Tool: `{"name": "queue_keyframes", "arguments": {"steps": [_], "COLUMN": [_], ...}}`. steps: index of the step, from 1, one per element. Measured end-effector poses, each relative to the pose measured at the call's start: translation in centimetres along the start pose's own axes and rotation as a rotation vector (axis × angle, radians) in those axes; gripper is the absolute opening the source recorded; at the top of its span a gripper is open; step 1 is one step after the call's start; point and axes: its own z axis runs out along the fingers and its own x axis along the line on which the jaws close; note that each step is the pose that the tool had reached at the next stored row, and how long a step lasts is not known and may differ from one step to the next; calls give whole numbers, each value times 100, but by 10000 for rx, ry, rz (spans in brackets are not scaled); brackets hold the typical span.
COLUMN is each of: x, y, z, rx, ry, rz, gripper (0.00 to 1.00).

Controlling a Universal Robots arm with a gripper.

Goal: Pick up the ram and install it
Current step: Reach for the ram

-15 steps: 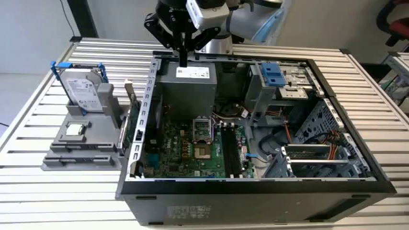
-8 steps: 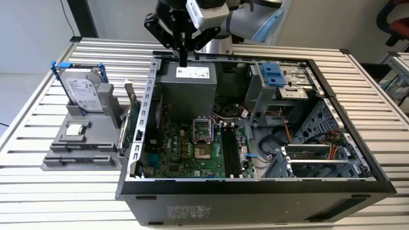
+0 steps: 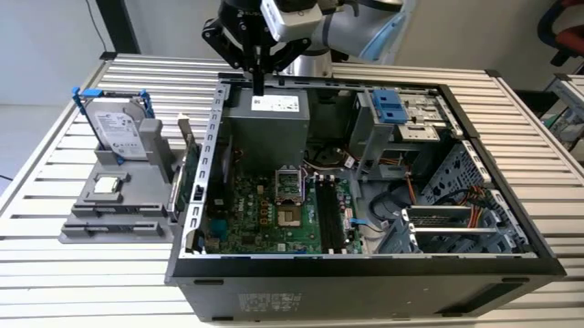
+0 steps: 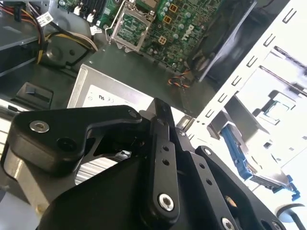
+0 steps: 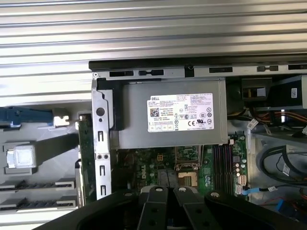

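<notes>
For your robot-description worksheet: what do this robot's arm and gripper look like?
The gripper is matte black: hinged link bars with silver screw heads and narrow fingers. The arm is silver-grey with light blue joint caps.

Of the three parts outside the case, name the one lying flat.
The processor chip: it lies flat, whereas the hard drive stands upright and the green expansion card stands on edge.
</notes>
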Motion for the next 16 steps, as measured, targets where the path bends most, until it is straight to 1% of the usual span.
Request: {"name": "queue_keyframes", "arguments": {"steps": [16], "x": [292], "y": [-20], "z": [-6], "rx": [-1], "ry": [0], "rz": [-1], "gripper": [0]}}
